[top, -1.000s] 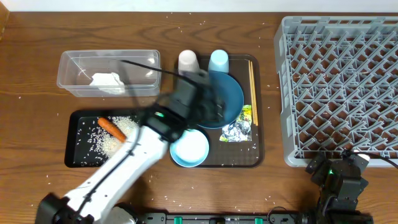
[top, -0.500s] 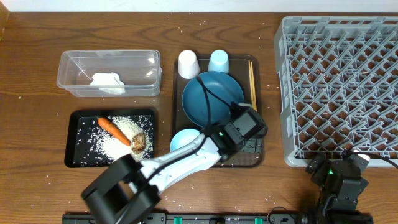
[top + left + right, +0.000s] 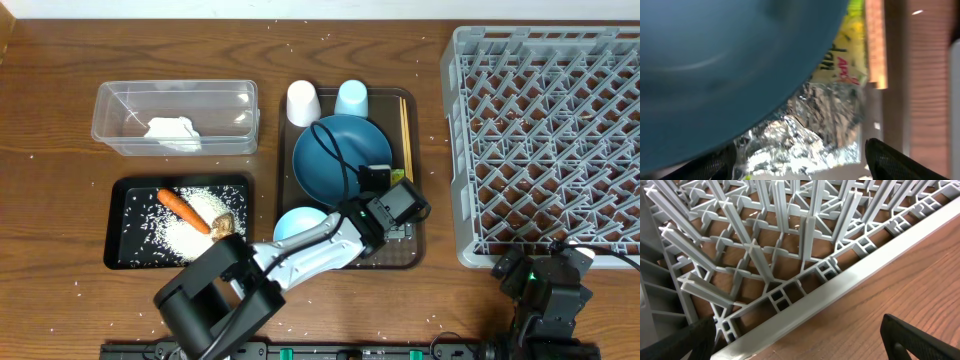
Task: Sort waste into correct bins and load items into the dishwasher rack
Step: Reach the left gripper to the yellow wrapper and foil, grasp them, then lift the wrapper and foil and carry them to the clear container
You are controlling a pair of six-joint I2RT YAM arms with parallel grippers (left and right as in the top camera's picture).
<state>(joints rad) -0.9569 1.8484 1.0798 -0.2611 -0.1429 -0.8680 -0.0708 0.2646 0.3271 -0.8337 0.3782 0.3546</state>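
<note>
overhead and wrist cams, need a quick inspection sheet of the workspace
surface: wooden table, stray grains scattered over it
job's things: napkin in clear tub; carrot, brown lump and rice in black tray; plate, bowl, white cup, light-blue cup, chopsticks and packet on brown serving tray; rack holds nothing seen
clutter: nothing seen beyond the grains
grippers: left gripper open, over the packet; right gripper open, by the rack's near rim, holding nothing
cables: black cable loops over the plate
surroundings: pale strip past the table's far edge
</note>
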